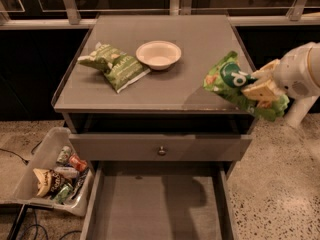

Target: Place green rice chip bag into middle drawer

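Observation:
The green rice chip bag [229, 81], bright green with a dark round logo, hangs in the air over the right front corner of the cabinet top. My gripper [261, 89] comes in from the right on a white arm and is shut on the bag's right part. The middle drawer [157, 204] is pulled out wide below, a grey tray with a bare flat floor. It lies lower and to the left of the held bag.
A paler olive-green bag [114, 65] and a white bowl [158, 54] lie on the cabinet top [200, 34]. A closed drawer front with a small knob [161, 150] sits above the open drawer. A bin of snacks [52, 171] stands on the floor at the left.

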### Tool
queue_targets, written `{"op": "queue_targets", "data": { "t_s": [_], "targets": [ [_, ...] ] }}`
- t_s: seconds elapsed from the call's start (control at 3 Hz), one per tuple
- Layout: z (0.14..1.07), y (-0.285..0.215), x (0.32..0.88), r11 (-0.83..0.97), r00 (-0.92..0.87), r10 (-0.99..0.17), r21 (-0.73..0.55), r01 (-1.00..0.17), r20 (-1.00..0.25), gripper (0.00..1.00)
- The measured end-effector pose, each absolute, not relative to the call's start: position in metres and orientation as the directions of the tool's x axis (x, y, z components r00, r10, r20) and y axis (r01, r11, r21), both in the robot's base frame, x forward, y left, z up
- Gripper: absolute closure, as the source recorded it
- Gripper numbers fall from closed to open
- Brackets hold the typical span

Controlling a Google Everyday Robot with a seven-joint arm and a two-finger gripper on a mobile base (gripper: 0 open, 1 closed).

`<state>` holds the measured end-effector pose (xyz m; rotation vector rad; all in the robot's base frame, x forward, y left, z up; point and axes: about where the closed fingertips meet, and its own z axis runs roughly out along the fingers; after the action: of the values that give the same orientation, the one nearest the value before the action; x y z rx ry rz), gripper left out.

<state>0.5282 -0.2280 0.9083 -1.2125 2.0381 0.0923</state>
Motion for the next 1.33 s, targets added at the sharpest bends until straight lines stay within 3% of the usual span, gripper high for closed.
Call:
{"op": "queue_targets", "data": {
  "t_s": [0.33,1.0,1.33],
  "targets": [
    [0.873,-0.22,0.482,0.571,-0.331,-0.706,-0.228,-0.788,-0.626,1.0],
    [0.868,-0.214,0.472,0.56,-0.319,-0.717,-0.239,-0.794,-0.621,1.0],
    [0.841,-0.19,0.431,0.53,-0.286,-0.741,-0.267,-0.805,-0.608,1.0]
  ]
}}
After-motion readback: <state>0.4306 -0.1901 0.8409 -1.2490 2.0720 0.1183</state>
